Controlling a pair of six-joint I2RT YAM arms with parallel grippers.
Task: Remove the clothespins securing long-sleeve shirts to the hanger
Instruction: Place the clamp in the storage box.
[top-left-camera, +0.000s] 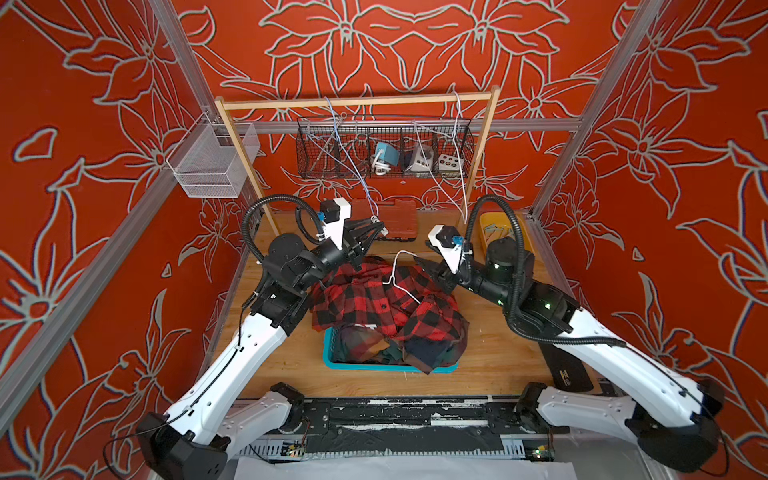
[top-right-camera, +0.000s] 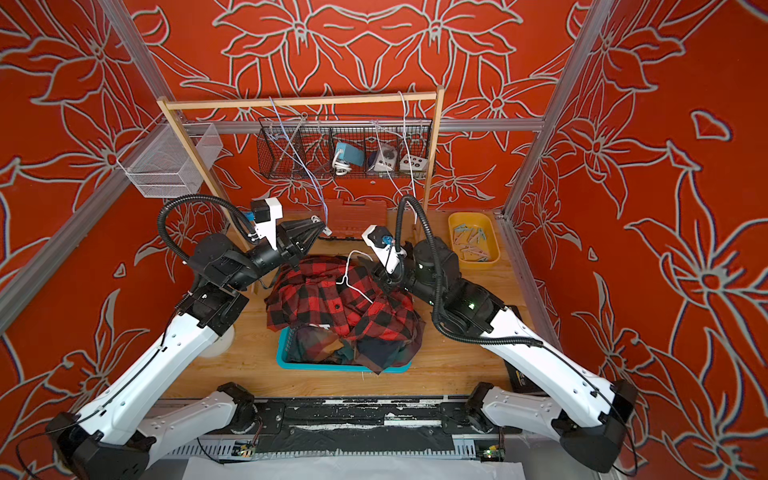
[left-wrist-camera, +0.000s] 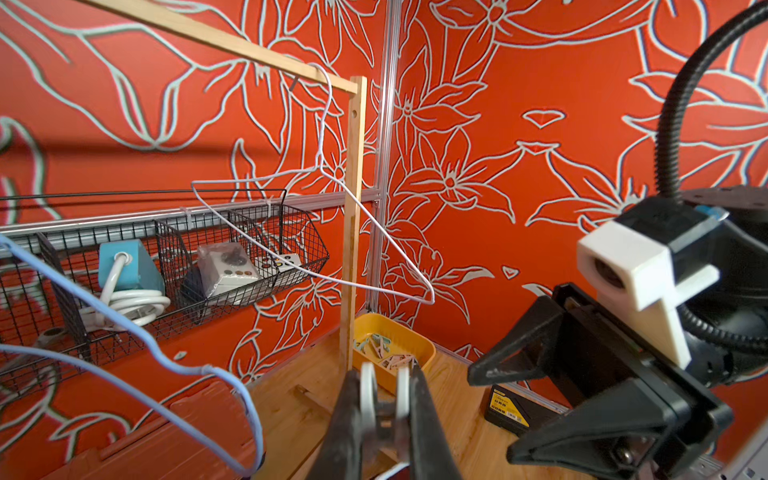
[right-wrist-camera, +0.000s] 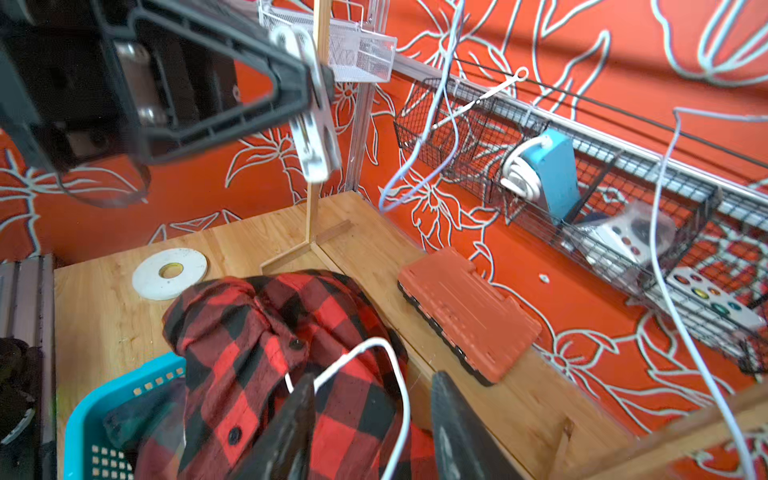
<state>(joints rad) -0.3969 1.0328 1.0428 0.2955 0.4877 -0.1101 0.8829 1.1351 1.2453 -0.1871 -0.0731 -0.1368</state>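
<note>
Left gripper (left-wrist-camera: 384, 384): clenched on a cream-white clothespin (left-wrist-camera: 367, 392) and raised off the counter (top-left-camera: 498, 353). The peg's legs stick out past the fingertips.
Right gripper (right-wrist-camera: 374, 376): released, jaws apart, nothing clamped.
Red-and-black shirt (right-wrist-camera: 249, 353): heaped directly under the right gripper, below and beside the left gripper.
White hanger (right-wrist-camera: 388, 353): lies on that shirt. Its wire loops through the gap of the right gripper; contact with a finger cannot be told.
Left wrist view: looks into the yellow tray (left-wrist-camera: 417, 338) ahead of and below the left gripper, with loose clothespins (left-wrist-camera: 382, 349) in it.
Top views: the tray is clear in a top view (top-right-camera: 494, 239); the right arm half hides it in its twin.
Right wrist view: tape roll (right-wrist-camera: 170, 272) flat on the counter beyond the shirt.
Dark plaid shirts (top-left-camera: 365, 345): in the teal basket (top-left-camera: 374, 366), under the red shirt's edge, on the robot's side of both grippers.
</note>
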